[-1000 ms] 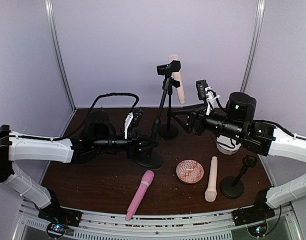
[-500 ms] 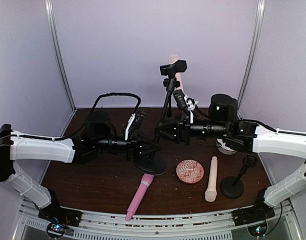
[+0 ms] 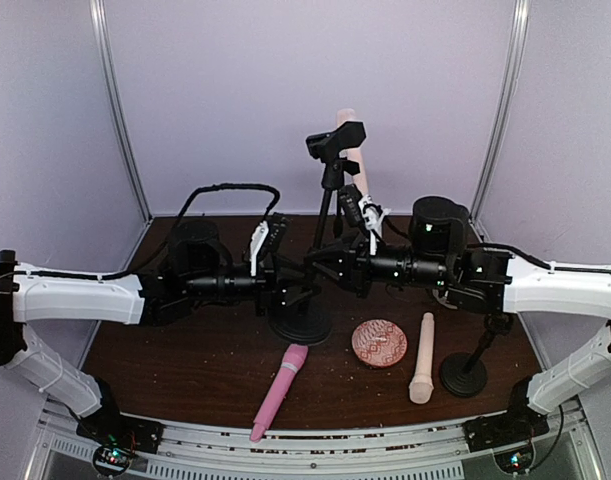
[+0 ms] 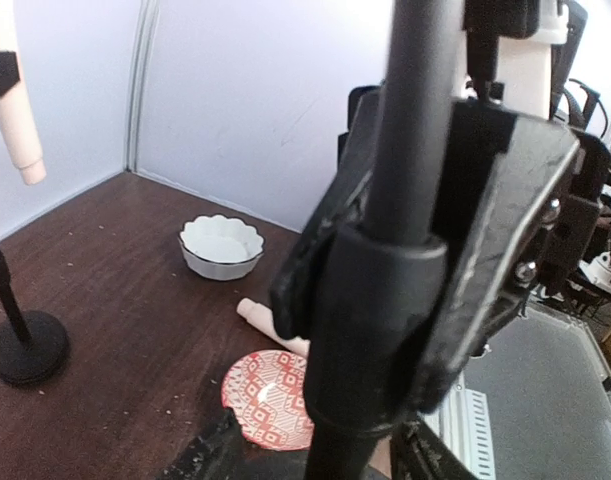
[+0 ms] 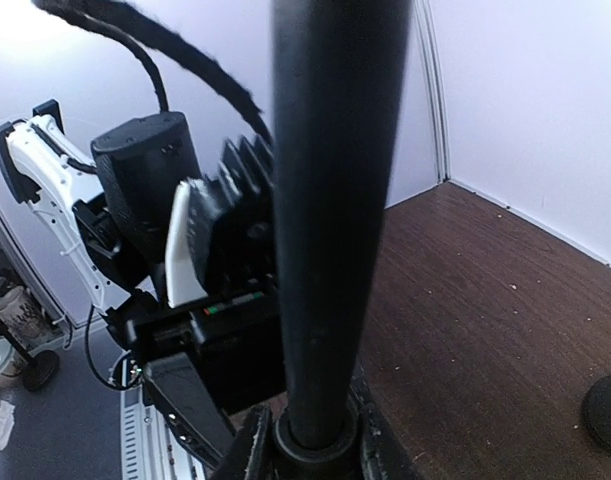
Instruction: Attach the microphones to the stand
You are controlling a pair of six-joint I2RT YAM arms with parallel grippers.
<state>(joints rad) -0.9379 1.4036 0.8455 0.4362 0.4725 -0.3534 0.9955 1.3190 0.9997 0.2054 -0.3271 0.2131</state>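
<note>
Right tool (image 3: 321,268) clamps the matte black stand (image 3: 303,328) by its round pole; left tool (image 3: 290,292) straddles it, grip unclear. Smooth pink microphone (image 3: 280,388) lies on the dark wood-grain worktop (image 3: 175,350).

Red-patterned dish (image 3: 379,343); white scalloped bowl (image 4: 221,246)

3 microphones (image 3: 280,390) (image 3: 422,357) (image 3: 350,150) | 3 stands (image 3: 300,325) (image 3: 467,368) (image 4: 20,350) | 1 patterned dish (image 3: 379,342) | 1 white bowl (image 4: 221,246)
</note>
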